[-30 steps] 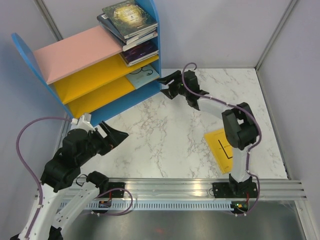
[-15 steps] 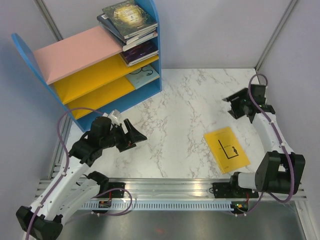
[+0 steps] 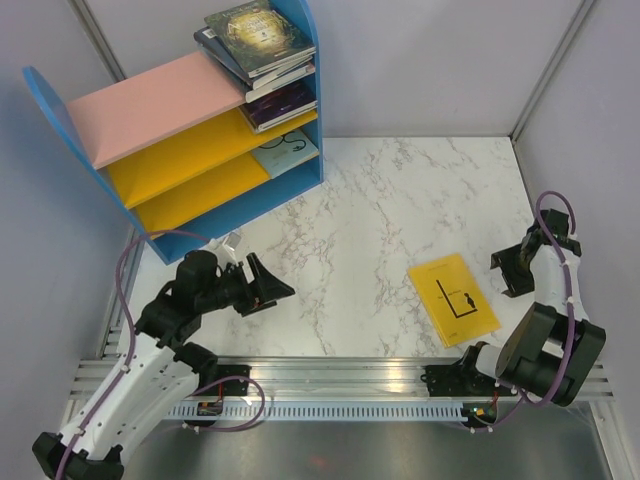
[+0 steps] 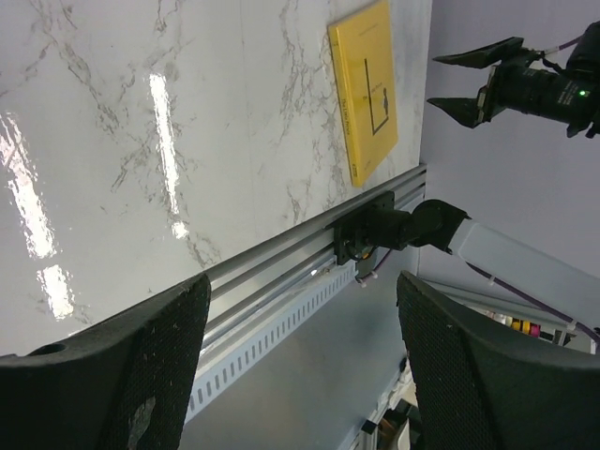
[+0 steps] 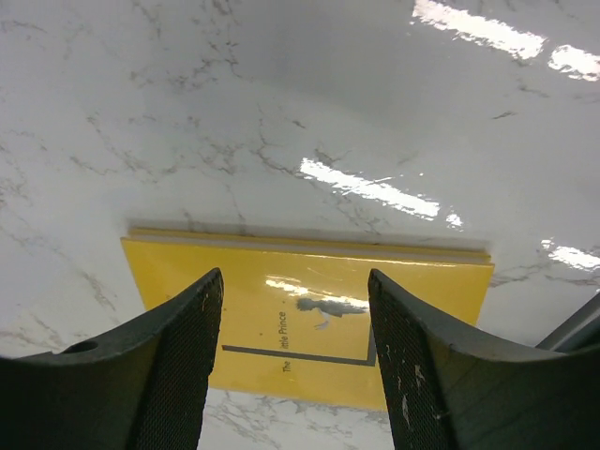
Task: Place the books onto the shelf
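A yellow book (image 3: 453,298) lies flat on the marble table, at the right near the front; it also shows in the left wrist view (image 4: 366,89) and under my right gripper (image 5: 300,291). My right gripper (image 3: 503,273) hovers open just right of that book, its fingers pointing at it, with nothing between them (image 5: 295,274). The shelf (image 3: 150,105) stands at the back left. It holds a stack of dark books (image 3: 258,40) on the pink top, more books (image 3: 282,100) on the upper yellow board and a pale book (image 3: 285,152) below. My left gripper (image 3: 275,290) is open and empty, in front of the shelf.
An aluminium rail (image 3: 350,375) runs along the table's near edge with both arm bases on it. Grey walls close the back and right sides, close to my right arm (image 3: 560,250). The shelf's blue side panel (image 3: 305,110) faces the table's middle.
My right arm has swung away from the shelf, across to the right edge and down beside the yellow book. My left arm has reached forward a little to the right.
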Controlling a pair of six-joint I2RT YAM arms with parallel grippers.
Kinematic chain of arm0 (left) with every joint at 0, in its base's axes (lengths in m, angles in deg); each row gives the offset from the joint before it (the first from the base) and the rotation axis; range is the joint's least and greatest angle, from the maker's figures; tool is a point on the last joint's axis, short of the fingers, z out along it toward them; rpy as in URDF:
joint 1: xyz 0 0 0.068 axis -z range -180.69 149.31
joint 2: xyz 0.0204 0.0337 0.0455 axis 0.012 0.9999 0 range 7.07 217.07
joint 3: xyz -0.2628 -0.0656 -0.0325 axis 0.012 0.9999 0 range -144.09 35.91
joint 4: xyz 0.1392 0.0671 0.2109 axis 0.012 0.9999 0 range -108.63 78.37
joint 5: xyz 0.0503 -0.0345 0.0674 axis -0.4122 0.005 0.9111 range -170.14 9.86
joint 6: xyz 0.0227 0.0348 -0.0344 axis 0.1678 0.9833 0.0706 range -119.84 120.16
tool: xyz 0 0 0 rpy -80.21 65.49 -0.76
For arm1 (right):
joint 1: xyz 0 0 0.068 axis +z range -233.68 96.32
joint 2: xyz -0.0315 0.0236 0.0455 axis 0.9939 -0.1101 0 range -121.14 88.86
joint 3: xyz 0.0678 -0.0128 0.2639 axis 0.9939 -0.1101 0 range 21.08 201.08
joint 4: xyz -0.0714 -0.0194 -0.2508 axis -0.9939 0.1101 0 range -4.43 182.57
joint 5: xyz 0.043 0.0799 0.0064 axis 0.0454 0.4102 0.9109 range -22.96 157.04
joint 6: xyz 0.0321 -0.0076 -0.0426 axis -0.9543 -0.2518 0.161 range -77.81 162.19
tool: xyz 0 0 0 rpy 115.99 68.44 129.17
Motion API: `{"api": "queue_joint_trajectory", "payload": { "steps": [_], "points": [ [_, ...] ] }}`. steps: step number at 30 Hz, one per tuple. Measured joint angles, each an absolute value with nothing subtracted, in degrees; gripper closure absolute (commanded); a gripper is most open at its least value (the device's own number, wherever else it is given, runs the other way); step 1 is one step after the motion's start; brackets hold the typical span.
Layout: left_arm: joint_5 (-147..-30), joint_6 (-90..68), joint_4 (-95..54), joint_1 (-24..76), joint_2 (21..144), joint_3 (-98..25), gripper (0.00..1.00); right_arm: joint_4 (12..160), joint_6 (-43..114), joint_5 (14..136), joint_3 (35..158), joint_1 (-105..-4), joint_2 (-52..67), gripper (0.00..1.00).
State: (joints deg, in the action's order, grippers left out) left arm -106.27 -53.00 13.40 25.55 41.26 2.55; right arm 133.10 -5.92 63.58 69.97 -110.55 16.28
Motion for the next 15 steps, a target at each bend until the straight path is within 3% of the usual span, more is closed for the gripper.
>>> {"api": "queue_joint_trajectory", "payload": {
  "steps": [6, 15],
  "points": [
    [-106.2, -54.7, 16.8, 25.5, 32.5, 4.2, 0.18, 131.6, -4.6, 60.5, 65.0, -110.9, 16.0, 0.33],
    [-105.6, -54.9, 22.8, 25.5, 29.1, 4.2, 0.18, 129.9, -2.8, 60.9, 59.4, -111.0, 15.4, 0.37]
  ]
}}
